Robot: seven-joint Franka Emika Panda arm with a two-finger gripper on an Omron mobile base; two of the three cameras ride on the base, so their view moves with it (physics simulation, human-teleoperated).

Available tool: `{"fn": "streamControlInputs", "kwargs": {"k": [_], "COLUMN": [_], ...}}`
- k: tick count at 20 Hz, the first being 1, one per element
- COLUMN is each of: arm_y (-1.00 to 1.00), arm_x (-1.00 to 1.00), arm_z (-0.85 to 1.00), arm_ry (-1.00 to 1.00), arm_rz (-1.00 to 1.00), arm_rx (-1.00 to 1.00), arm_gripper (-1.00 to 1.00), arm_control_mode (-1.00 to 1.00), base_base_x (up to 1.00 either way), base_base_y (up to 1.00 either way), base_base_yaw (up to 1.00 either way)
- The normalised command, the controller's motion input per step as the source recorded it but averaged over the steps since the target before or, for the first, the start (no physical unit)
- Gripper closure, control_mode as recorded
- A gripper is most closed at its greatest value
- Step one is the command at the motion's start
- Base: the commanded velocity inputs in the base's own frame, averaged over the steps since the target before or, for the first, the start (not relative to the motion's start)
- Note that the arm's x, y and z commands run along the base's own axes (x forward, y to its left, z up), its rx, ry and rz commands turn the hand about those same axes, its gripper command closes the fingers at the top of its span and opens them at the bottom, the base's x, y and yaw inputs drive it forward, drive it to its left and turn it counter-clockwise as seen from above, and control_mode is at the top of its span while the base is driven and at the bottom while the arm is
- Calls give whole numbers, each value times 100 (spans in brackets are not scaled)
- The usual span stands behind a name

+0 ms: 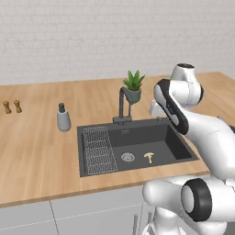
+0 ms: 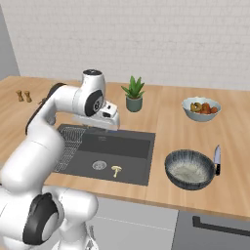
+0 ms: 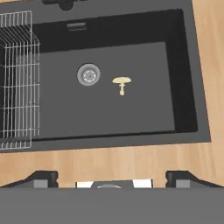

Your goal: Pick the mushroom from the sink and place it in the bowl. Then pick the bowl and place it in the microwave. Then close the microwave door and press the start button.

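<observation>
A small cream-tan mushroom (image 1: pixel 149 157) (image 2: pixel 116 170) (image 3: pixel 121 83) lies on the floor of the dark grey sink (image 1: pixel 160 142) (image 2: pixel 128 146) (image 3: pixel 131 111), just right of the round drain. High above the sink's front part my gripper (image 3: pixel 114 179) hangs open, looking straight down, with nothing between its fingertips (image 3: pixel 43 177). The mushroom is well below it and apart from it. On the counter right of the sink stands the wide dark bowl (image 2: pixel 189 169), empty. The microwave and its door are out of view.
A wire rack (image 1: pixel 98 149) (image 3: pixel 17 78) fills the sink's left part, with the faucet (image 1: pixel 122 105) and a potted plant (image 2: pixel 133 93) behind. A soap dispenser (image 1: pixel 63 118) and two shakers (image 1: pixel 12 106) stand left. A knife (image 2: pixel 217 158) and a pale food bowl (image 2: pixel 201 108) sit near the dark bowl.
</observation>
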Motion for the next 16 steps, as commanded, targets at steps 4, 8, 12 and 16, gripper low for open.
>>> {"fn": "streamControlInputs", "kwargs": {"k": [4,8,12,16], "arm_y": [-74,-44,-3,0], "arm_x": [14,29,49,43], "arm_z": [-88,-79,-75,-74], "arm_ry": [20,24,28,22], "arm_rz": [-15,-12,-16,-18], "arm_rx": [19,16,9,10], "arm_gripper": [-100,-100,-100,-100], "arm_control_mode": [-100,-100,-100,-100], "base_base_x": [0,0,0,0], "base_base_y": [0,0,0,0], "base_base_yaw": [0,0,0,0]}}
